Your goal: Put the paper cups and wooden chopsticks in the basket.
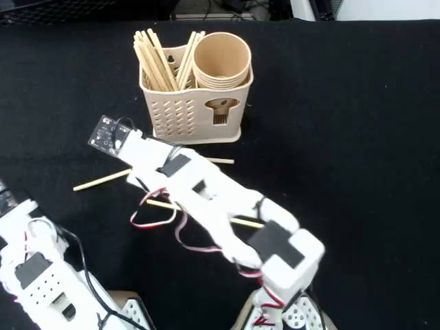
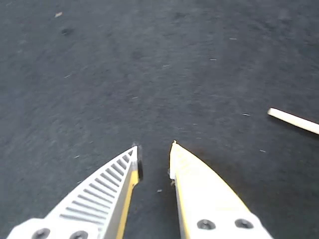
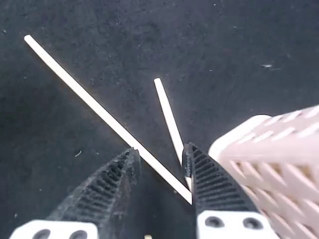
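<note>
Right gripper (image 3: 162, 153), right wrist view: the jaws are spread and grip nothing, with the black ribbed pads (image 3: 212, 179) facing each other low over the black table cover (image 3: 65, 164). Two pale, thin, straight wooden sticks lie on the cover and converge between the jaws. The long chopstick (image 3: 99, 112) runs diagonally and ends by one pad. The second chopstick (image 3: 169, 119) passes beside the same pad; contact cannot be determined. The corner of the basket (image 3: 269, 159), cream plastic with a slotted wall, sits just beside that jaw.

Left wrist view: the left gripper (image 2: 154, 146) has its jaws slightly parted and holds nothing. A chopstick end (image 2: 294, 121) lies apart from it on the cover.

High view: the basket (image 1: 196, 113) stands upright with two compartments. The bundle of chopsticks (image 1: 161, 62) leans in one, and the paper cups (image 1: 221, 60), tan, nested and mouth up, fill the other. The right arm (image 1: 206, 196) stretches in front of the basket. One loose chopstick (image 1: 103, 180) lies beside the wrist and another chopstick (image 1: 244, 222) crosses under the arm. The left arm (image 1: 34, 271) sits well apart from the basket
</note>
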`<state>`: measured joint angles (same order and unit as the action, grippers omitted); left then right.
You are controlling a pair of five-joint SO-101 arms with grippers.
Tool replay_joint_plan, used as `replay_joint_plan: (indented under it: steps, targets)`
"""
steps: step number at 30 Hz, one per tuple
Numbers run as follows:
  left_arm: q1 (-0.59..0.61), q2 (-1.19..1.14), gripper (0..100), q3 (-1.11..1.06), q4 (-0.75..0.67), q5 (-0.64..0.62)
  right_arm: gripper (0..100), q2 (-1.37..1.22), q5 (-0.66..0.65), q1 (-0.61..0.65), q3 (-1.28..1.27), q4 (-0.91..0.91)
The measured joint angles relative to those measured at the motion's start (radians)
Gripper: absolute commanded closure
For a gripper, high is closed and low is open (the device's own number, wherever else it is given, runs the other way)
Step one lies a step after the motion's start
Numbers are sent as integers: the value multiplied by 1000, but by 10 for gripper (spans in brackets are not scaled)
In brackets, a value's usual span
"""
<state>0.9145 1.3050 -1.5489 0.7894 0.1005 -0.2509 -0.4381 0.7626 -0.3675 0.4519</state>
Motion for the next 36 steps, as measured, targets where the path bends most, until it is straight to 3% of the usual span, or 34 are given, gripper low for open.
replay_joint_plan:
  steps: [9,20,36]
  targets:
    - [74,0,880,0,0,0,840,-181,31,20,216,-6]
    - [77,0,880,0,0,0,840,-420,61,23,427,3]
    - [77,0,880,0,0,0,840,-416,78,34,585,531]
